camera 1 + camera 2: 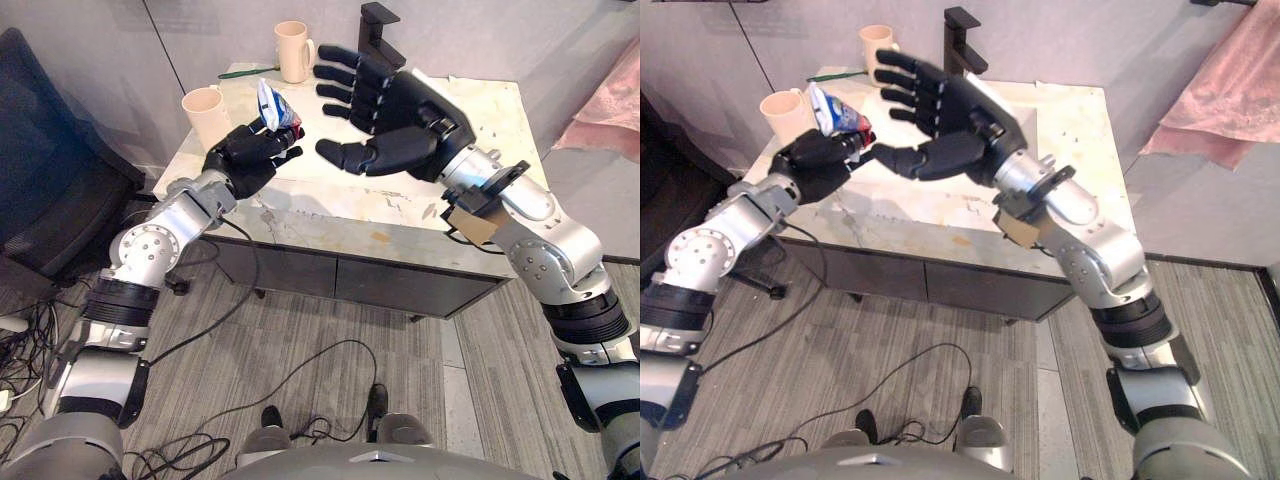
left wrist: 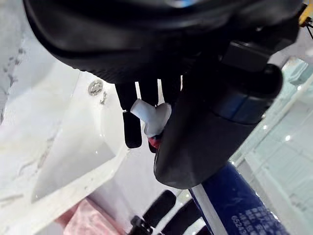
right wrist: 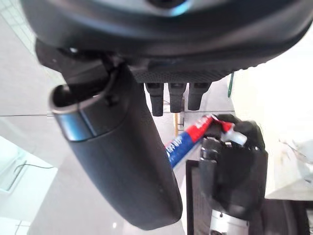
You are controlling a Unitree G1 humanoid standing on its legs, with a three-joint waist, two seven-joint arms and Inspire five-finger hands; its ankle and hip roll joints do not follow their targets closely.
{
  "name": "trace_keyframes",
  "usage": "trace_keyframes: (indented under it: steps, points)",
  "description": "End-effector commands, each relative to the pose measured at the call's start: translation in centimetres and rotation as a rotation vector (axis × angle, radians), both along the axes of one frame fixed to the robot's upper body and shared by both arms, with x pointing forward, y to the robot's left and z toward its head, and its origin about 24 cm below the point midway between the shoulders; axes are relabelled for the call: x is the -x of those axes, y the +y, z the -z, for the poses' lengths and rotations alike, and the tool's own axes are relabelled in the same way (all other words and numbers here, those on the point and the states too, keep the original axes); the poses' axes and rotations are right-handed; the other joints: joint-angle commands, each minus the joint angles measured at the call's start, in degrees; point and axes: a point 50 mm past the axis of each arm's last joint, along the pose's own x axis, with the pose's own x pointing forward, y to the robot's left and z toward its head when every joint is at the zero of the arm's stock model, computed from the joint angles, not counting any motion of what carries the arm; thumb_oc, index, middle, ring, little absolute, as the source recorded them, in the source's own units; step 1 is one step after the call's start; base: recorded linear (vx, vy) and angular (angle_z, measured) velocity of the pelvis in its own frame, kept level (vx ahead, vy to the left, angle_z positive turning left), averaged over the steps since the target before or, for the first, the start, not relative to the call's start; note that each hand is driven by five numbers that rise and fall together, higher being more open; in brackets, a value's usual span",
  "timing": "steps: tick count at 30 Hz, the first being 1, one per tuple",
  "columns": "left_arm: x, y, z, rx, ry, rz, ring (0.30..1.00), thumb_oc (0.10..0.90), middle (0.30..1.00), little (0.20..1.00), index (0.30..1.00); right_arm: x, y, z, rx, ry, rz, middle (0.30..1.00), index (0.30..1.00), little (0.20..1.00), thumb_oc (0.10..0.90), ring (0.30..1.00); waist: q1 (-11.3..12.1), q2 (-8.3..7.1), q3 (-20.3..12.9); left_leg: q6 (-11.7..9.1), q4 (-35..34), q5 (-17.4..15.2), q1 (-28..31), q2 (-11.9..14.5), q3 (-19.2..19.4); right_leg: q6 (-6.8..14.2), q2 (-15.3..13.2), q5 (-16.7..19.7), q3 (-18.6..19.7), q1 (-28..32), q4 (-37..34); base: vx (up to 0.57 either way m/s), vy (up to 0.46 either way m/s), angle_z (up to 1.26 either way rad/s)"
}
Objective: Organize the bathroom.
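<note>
My left hand is shut on a blue, white and red toothpaste tube, held upright over the left part of the marble vanity top. The right wrist view shows the tube sticking out of that left hand, its white cap end at the fingers. In the left wrist view the tube crosses behind the thumb. My right hand hovers just right of the tube with its fingers straight and spread, palm toward it, thumb tip close to the left hand, holding nothing.
A beige cup stands at the counter's left edge and a second cup at the back. A green toothbrush lies beside it. A black faucet stands at the back. A pink towel hangs right; a dark chair stands left.
</note>
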Motion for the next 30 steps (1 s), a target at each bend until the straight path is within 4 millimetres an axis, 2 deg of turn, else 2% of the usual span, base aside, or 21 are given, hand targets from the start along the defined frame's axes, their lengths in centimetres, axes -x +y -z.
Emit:
trace_keyframes:
  steps: [1,7,15,25,30]
  points:
    - [-0.4,1.7,-3.4,0.202,-0.106,-0.088,0.3,0.4,0.3,0.3,0.3,1.5,1.3,-3.4,-0.119,-0.156,-0.085,0.9,0.9,0.9,0.8,0.9,0.5,-0.21,-9.1,-2.9,2.8,-4.5,-1.4,3.5,-0.2,0.9,-1.9,-8.2,0.2,1.6,1.9,0.0,0.0,0.0]
    - [-0.3,1.0,-3.2,0.238,-0.069,-0.105,0.3,0.4,0.3,0.3,0.3,1.5,1.4,-3.3,-0.13,-0.159,-0.076,0.9,0.9,0.9,0.8,0.9,0.4,-0.29,-8.5,-2.7,3.2,-4.5,-1.7,3.4,-0.3,0.8,-1.9,-8.2,0.2,1.4,2.2,0.0,0.0,0.0]
    - [0.0,0.8,-2.1,0.165,-0.03,-0.132,0.3,0.4,0.3,0.3,0.3,1.7,1.4,-3.6,-0.138,-0.195,-0.057,0.9,0.9,0.9,0.8,0.9,0.6,-0.23,-8.0,-2.6,3.6,-4.8,-1.8,3.1,-0.7,1.0,-1.9,-8.1,0.4,1.5,2.1,0.0,0.0,0.0]
    - [-0.7,3.0,-1.1,-0.075,-0.048,-0.289,0.3,0.4,0.3,0.3,0.3,2.1,1.7,-3.9,-0.139,-0.183,-0.113,0.9,0.9,0.9,0.8,0.9,0.8,-0.22,-8.6,-2.7,3.3,-4.6,-1.3,3.1,-1.1,1.1,-1.7,-8.3,0.3,2.1,1.9,0.03,-0.002,0.0]
    - [-1.0,3.6,-1.0,-0.1,-0.044,-0.313,0.3,0.4,0.3,0.3,0.3,2.3,1.8,-4.0,-0.141,-0.163,-0.138,0.9,0.9,0.9,0.8,0.9,0.7,-0.39,-8.9,-2.7,3.3,-4.7,-1.2,3.3,-0.9,1.2,-1.6,-8.5,0.3,2.2,2.0,0.02,-0.003,0.0]
